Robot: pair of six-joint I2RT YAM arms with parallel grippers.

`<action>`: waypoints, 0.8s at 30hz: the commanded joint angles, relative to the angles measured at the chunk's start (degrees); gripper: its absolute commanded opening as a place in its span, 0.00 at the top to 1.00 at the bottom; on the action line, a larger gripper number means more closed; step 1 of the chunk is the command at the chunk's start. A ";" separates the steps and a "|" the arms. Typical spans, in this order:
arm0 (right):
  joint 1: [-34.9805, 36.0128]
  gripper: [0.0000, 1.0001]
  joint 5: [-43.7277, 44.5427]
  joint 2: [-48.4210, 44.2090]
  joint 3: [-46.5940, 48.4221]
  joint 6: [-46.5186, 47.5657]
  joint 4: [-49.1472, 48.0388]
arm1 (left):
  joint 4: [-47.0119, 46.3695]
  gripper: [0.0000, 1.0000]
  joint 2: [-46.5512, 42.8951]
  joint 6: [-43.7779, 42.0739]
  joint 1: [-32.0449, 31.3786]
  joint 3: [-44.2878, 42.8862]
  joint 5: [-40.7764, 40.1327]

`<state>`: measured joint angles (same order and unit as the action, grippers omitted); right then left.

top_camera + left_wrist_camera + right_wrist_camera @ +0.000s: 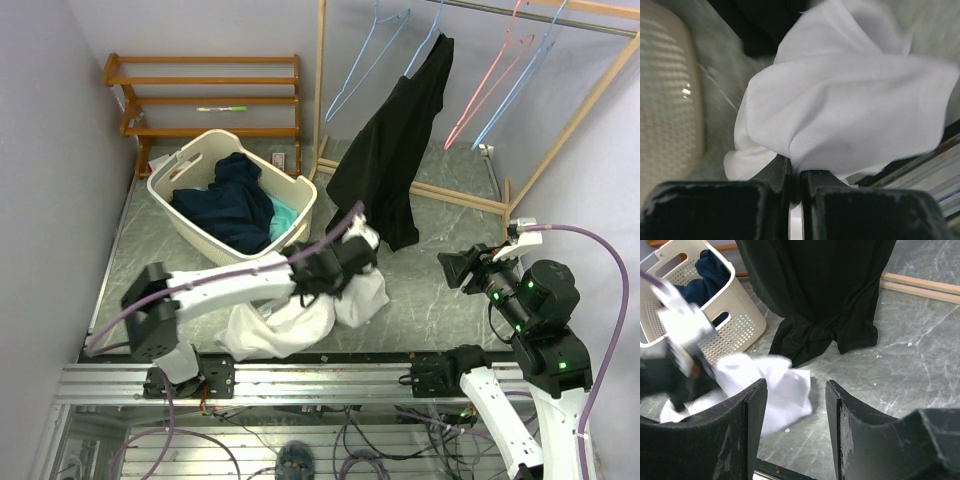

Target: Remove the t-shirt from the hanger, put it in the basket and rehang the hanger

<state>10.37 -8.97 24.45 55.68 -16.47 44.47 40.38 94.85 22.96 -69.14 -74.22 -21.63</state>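
Note:
The black t-shirt (390,160) (820,290) hangs askew from a light blue hanger (432,38) on the rack, its lower edge bunched on the floor. A white garment (300,310) (850,110) (780,385) lies crumpled on the floor in front of it. My left gripper (365,255) (796,172) is shut on a fold of that white garment, just below the black shirt's hem. My right gripper (455,268) (795,400) hovers open at the right, empty, facing the black shirt and the white garment.
A cream laundry basket (200,150) (735,305) (665,100) holding dark blue clothes stands at the left. Behind it is a wooden shelf (200,90). The wooden rack frame (320,100) carries empty blue (365,60) and pink (490,90) hangers.

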 commanded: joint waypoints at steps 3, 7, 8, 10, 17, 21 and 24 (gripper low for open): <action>0.43 0.50 0.45 -0.26 -0.34 0.13 -1.03 | -0.04 0.93 -11.54 -5.67 6.98 -12.92 -4.07; 0.38 0.50 0.38 -0.04 -0.47 0.17 -1.44 | 1.05 0.93 -12.91 -9.01 8.77 -22.34 -11.19; 0.42 0.50 0.24 -0.02 -0.66 0.12 -1.63 | 0.35 0.93 -13.37 -9.91 9.37 -24.10 -13.02; 0.37 0.50 -0.08 0.07 -1.11 0.02 -1.94 | -2.72 0.93 -14.73 -12.01 10.50 -26.50 -16.76; 0.37 0.50 -0.46 0.23 -1.53 -0.02 -2.15 | -20.00 0.93 -18.37 -22.92 14.55 -30.09 -26.27; 0.37 0.50 -0.56 0.43 -1.70 -0.08 -2.28 | -20.76 0.92 -13.89 -28.19 17.56 -38.87 -29.19; 0.37 0.50 -0.65 0.51 -1.81 -0.12 -2.38 | -20.57 0.92 -10.66 -30.80 21.56 -44.47 -30.20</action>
<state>10.37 -9.30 24.62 54.54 -16.49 43.97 25.26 81.03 -1.52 -51.59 -112.20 -47.27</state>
